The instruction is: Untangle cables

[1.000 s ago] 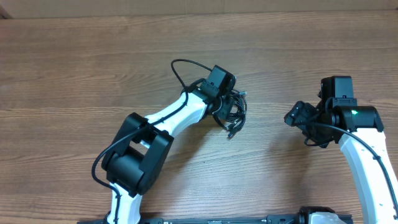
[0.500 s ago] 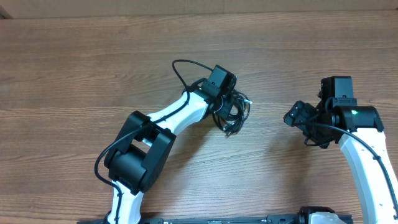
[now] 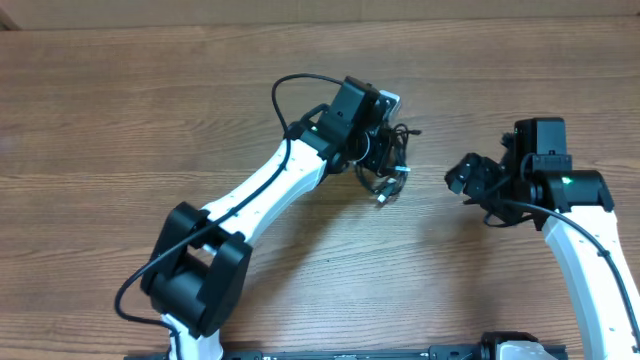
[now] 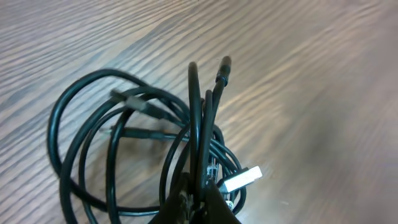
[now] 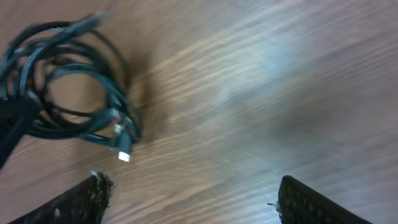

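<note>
White arm links (image 3: 268, 188) — black joints (image 3: 205, 262)

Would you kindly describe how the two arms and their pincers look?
Left arm and right arm: white links, bulky black joints, a black cable alongside each. The right carries a small green light. Left pincer and right pincer are black; the right's pads look frayed.

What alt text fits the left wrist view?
A tangled bundle of thin black cables is pinched by the left fingers at the bottom edge, its loops spreading over a wooden table. A silver plug sticks out at the lower right.
</note>
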Controlling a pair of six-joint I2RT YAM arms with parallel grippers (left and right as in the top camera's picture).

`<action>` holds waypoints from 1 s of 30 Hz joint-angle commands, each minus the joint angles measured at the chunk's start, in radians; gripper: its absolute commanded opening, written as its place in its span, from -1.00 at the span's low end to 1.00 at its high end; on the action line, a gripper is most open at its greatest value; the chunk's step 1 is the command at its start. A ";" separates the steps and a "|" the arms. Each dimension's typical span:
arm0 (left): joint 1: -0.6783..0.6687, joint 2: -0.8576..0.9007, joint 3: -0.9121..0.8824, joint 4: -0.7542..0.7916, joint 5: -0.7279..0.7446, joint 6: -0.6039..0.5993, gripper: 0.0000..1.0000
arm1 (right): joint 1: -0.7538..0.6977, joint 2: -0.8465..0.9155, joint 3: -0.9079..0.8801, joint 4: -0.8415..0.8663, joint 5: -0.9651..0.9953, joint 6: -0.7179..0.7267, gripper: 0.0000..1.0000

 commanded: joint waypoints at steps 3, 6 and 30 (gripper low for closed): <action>-0.006 -0.050 0.033 -0.002 0.198 -0.002 -0.91 | 0.035 0.010 0.010 0.036 -0.069 -0.034 0.65; -0.006 -0.051 0.033 -0.002 0.273 -0.001 -0.92 | 0.058 0.034 0.010 0.048 -0.068 -0.034 0.60; -0.007 -0.056 0.033 -0.006 0.410 0.002 -0.92 | 0.104 0.220 0.010 0.158 -0.071 0.062 0.00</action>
